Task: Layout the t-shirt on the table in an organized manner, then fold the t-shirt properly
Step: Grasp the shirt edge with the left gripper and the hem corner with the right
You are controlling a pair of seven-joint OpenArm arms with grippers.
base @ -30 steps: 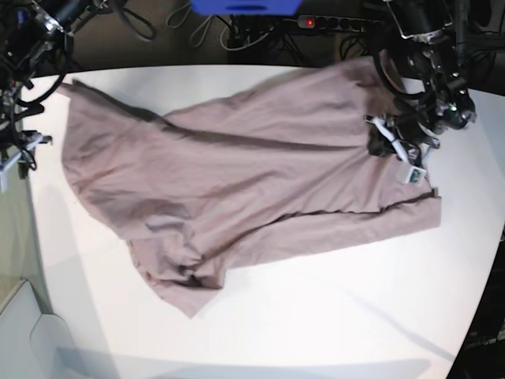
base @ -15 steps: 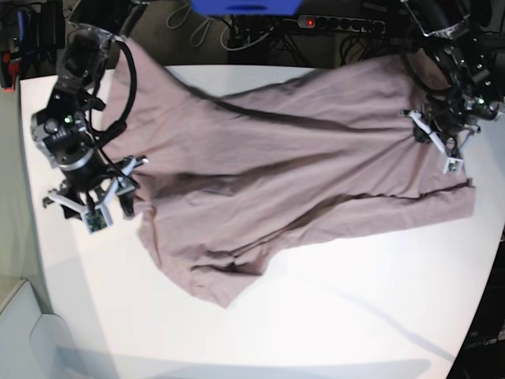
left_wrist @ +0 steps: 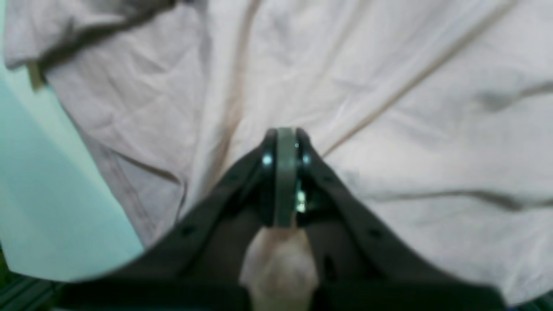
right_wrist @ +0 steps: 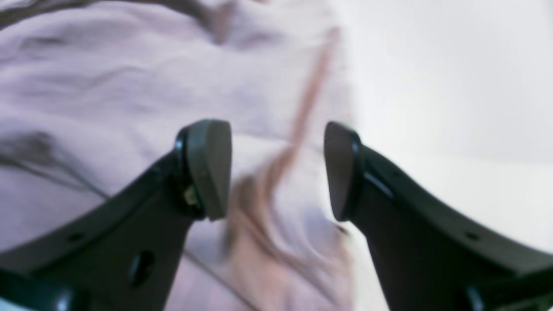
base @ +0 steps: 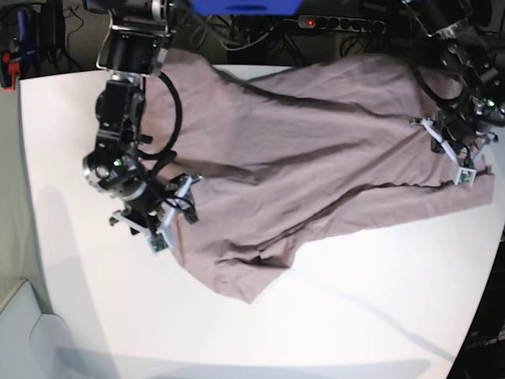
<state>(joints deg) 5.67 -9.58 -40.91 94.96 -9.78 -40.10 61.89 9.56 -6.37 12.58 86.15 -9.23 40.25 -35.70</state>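
The mauve t-shirt [base: 316, 158] lies spread and wrinkled across the far half of the white table [base: 355, 316], with one corner pointing toward the front. At its right edge my left gripper [base: 461, 162] is shut on a fold of the cloth. In the left wrist view the fingers [left_wrist: 285, 142] press together and a bunch of shirt [left_wrist: 281, 263] shows behind them. My right gripper [base: 158, 229] hovers open over the shirt's left edge. In the right wrist view its fingertips [right_wrist: 274, 170] straddle a blurred hem of the t-shirt [right_wrist: 108, 86] without gripping it.
Behind the table's far edge run a power strip [base: 339, 24] with a red light, dark cables and a blue object [base: 245, 6]. The table's left edge curves down to a pale ledge [base: 24, 332] at the front left corner.
The left gripper has dragged the shirt rightward. The right arm came in from the far left and moved right and forward to the shirt's left edge, staying open.
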